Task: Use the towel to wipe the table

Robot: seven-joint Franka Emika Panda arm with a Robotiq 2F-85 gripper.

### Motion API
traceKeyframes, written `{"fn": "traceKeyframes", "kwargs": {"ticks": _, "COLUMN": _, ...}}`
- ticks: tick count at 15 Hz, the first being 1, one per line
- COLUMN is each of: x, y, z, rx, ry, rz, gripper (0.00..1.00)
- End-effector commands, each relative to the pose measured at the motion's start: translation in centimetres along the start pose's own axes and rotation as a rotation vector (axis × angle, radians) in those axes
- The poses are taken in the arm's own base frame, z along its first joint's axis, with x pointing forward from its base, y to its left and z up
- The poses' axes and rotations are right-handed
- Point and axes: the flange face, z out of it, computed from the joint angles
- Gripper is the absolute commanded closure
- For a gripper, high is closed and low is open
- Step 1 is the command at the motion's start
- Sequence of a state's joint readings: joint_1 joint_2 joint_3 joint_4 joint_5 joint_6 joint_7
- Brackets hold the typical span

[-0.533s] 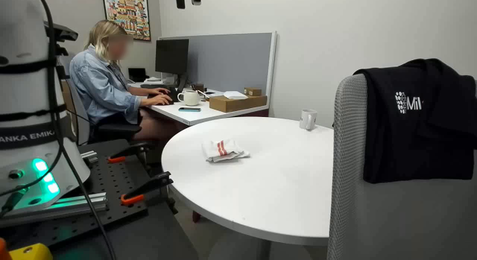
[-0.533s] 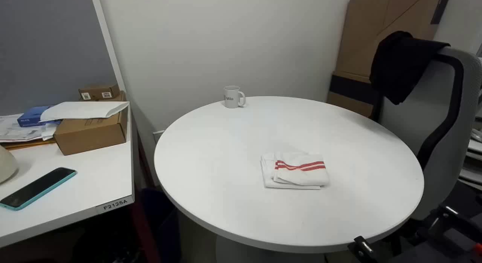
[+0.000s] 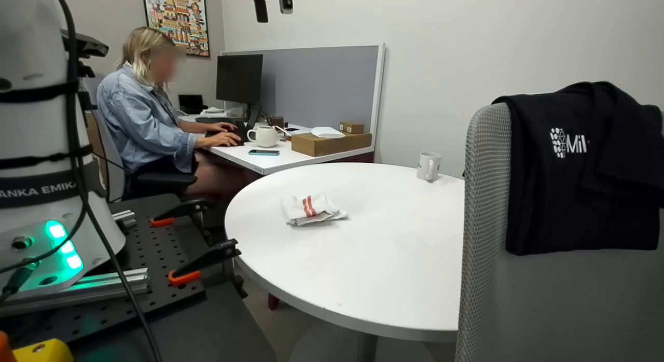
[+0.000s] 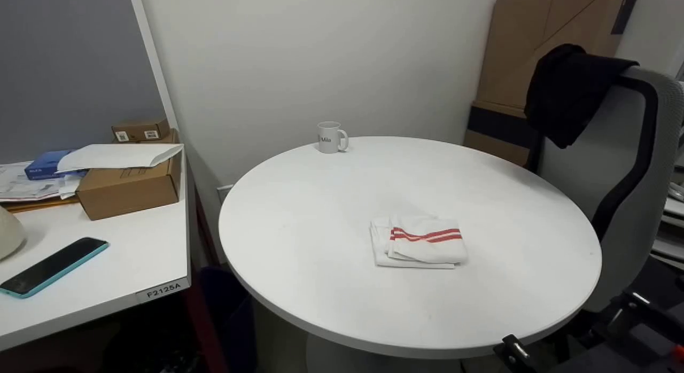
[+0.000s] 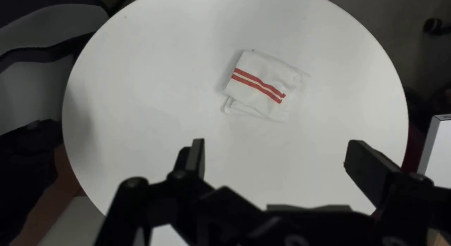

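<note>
Claw [image 5: 276, 152]: one, dark, hung high over the bench [image 5: 151, 84]; its fingers [image 5: 197, 158] stood wide apart, pale bench top showing through the gap.

Mug [image 4: 328, 138]: one, pale grey, straight-walled, with loop handle and dark lettering. Stood upright on the bench near its edge, lower than the claw and to its right in an exterior view; contents hidden by the wall.

Cream mug [image 3: 266, 136]: one, rounded, on the desk [image 4: 144, 245], below the claw in an exterior view; contents could not be seen.

Carton [image 4: 131, 190]: one, brown cardboard, oblong, on the desk, lower than the claw; contents hidden. On it lay a flat white envelope [image 4: 115, 156]. Just behind the envelope sat a small box [image 4: 140, 130] with two white labels; a blue box [image 4: 47, 165] was partly covered by the envelope.

Towel [image 5: 264, 85]: one, white cloth, folded into a layered, roughly rectangular pad, two red stripes across the top fold, slightly rumpled. Lay on the bench, below the claw and, in the wrist view, ahead of the fingers and apart from them.

Bench top: round, smooth, matt white.

Chair [image 3: 550, 300]: one, grey mesh back, draped with a black garment [image 3: 586, 170] bearing white lettering; well to the right of the claw in an exterior view.
</note>
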State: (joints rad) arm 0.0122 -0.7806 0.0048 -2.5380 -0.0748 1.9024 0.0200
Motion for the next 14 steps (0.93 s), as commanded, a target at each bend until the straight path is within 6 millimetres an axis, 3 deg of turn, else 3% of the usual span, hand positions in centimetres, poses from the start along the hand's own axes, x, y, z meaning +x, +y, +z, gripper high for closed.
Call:
{"fn": "traceKeyframes", "kwargs": {"ticks": 1, "x": 2.8, "y": -0.3, "z": 3.3, "rx": -0.015, "ry": 0.015, "rz": -0.023, "gripper": 0.00}}
{"fn": "traceKeyframes", "kwargs": {"ticks": 6, "x": 6.6, "y": -0.6, "z": 9.8, "rx": 0.025, "ry": 0.008, "rz": 0.011, "gripper": 0.00}}
{"fn": "traceKeyframes", "kwargs": {"ticks": 14, "x": 10.3, "y": -1.9, "z": 18.7, "rx": 0.020, "ry": 0.001, "rz": -0.007, "gripper": 0.00}}
